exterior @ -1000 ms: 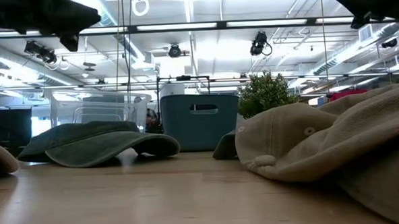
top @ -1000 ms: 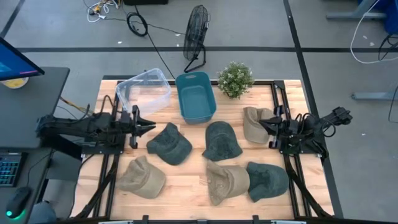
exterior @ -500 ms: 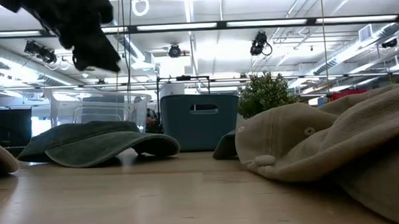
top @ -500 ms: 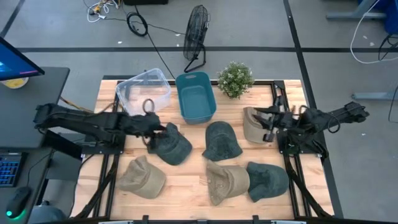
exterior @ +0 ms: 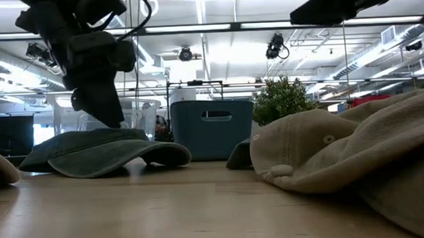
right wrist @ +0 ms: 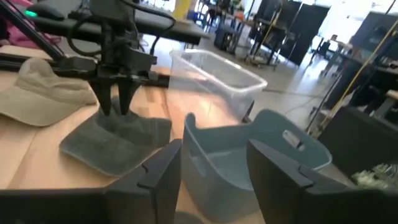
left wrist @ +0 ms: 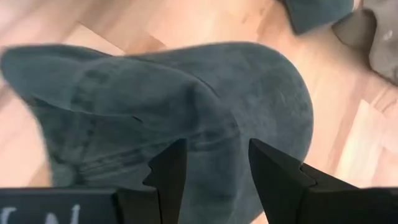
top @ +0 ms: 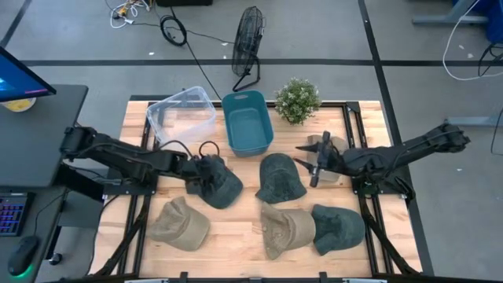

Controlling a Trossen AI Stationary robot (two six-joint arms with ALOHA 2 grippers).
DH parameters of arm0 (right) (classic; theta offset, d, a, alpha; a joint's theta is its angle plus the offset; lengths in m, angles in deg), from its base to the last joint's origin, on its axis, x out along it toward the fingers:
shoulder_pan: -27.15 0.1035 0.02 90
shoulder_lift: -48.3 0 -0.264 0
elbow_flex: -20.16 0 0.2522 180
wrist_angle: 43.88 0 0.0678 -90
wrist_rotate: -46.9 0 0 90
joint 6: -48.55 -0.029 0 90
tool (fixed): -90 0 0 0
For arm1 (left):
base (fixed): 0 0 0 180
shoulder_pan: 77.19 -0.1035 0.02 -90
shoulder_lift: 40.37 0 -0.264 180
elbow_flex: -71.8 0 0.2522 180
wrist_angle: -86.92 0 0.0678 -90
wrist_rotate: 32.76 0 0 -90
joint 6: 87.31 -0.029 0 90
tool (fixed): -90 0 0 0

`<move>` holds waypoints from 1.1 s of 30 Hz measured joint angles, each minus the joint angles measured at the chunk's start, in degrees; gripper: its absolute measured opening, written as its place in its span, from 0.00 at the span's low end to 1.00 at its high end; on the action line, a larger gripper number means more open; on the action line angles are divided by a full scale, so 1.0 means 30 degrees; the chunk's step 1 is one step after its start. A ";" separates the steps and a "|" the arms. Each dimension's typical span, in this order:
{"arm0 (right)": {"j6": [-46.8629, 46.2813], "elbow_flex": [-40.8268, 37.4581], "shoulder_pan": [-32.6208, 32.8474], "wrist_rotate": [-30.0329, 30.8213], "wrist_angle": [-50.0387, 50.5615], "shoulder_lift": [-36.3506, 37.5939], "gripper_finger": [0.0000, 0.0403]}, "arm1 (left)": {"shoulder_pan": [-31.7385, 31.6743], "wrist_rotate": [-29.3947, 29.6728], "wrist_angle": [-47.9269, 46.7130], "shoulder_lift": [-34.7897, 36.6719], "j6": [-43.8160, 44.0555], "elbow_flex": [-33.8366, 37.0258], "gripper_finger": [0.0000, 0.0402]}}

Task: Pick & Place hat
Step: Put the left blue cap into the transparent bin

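Several hats lie crown up on the wooden table (top: 236, 244). My left gripper (left wrist: 214, 168) is open and points down over the crown of the dark green hat (top: 220, 187) at the left middle, one finger on each side of the crown's top (right wrist: 115, 121). My right gripper (top: 308, 163) hangs open in the air, level and pointing toward the table's left. It is between the beige hat (top: 328, 151) at the right and the dark green hat (top: 280, 178) in the middle, and it holds nothing. My left gripper comes at the dark green hat's crown (left wrist: 211, 106) from above, pointing down. Its fingertips (exterior: 110, 120) reach the crown's top, but I cannot tell whether they touch it. The hat lies flat on the table.
A blue bin (top: 247, 122) and a clear plastic box (top: 182, 114) stand at the far edge, with a small plant (top: 297, 100) to their right. More hats lie near the front: beige (top: 179, 224), beige (top: 287, 228) and dark green (top: 338, 228).
My left gripper has gone toward the table's right, tipped to point down and come down onto the dark green hat's crown. My right gripper has gone toward the table's left, past the beige hat, and has opened. No hat has moved.
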 joint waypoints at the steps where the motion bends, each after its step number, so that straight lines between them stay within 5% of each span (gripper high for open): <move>1: -0.0218 0.0000 -0.0002 0.0001 -0.0005 -0.0189 0.46 | 0.0182 -0.0006 0.0050 -0.0192 0.0281 0.0000 0.44; 11: -0.1060 0.0022 -0.0002 0.0006 0.0078 -0.0734 0.46 | 0.1203 0.0129 0.0734 -0.2315 0.1813 -0.0010 0.43; 14: -0.1060 0.0022 -0.0002 0.0013 0.0106 -0.0735 0.46 | 0.1203 0.0120 0.0832 -0.2563 0.1821 -0.0051 0.34; 19: -0.1060 0.0022 -0.0002 0.0013 0.0129 -0.0727 0.46 | 0.1190 0.0066 0.0901 -0.2065 0.1889 -0.0044 0.05; 24: -0.1120 0.0022 -0.0002 0.0013 0.0153 -0.0730 0.46 | 0.1146 0.0196 -0.0385 -0.0790 0.2081 -0.0986 0.03; 29: -0.1708 0.0022 -0.0002 0.0006 0.0277 -0.0727 0.46 | 0.1137 0.2976 -0.5143 0.0585 0.2014 -0.4011 0.02; 33: -0.2011 0.0022 -0.0002 0.0013 0.0418 -0.0727 0.46 | 0.1166 0.7065 -1.0421 0.0945 0.1957 -0.7412 0.02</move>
